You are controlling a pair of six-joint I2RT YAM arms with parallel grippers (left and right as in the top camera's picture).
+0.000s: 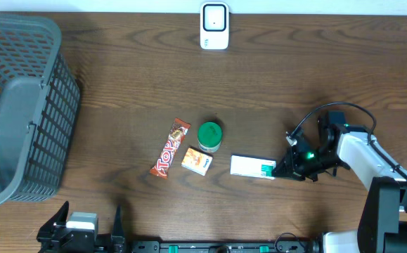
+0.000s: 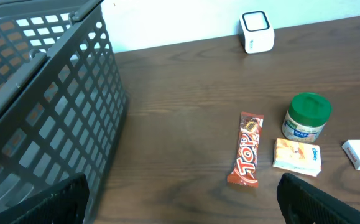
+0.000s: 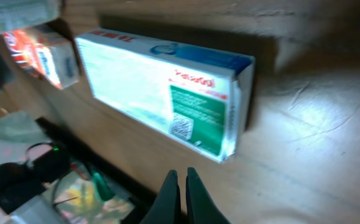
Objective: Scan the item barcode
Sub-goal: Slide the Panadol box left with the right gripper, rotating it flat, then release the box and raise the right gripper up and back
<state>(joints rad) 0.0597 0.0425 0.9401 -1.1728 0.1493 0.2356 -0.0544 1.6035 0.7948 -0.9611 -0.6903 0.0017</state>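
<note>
I count one candy bar (image 1: 170,148), one jar (image 1: 209,135), one packet (image 1: 197,161), one box (image 1: 252,167); right hand (image 3: 180,177) clenched empty, left hand (image 2: 180,193) released.

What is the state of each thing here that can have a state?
Left gripper: fingers open, empty.
Right gripper: fingers shut, holding nothing.
White-green box: lying flat, not gripped.
Jar: upright, green lid on.
Chocolate bar: wrapped, lying flat.
Basket: upright.
</note>
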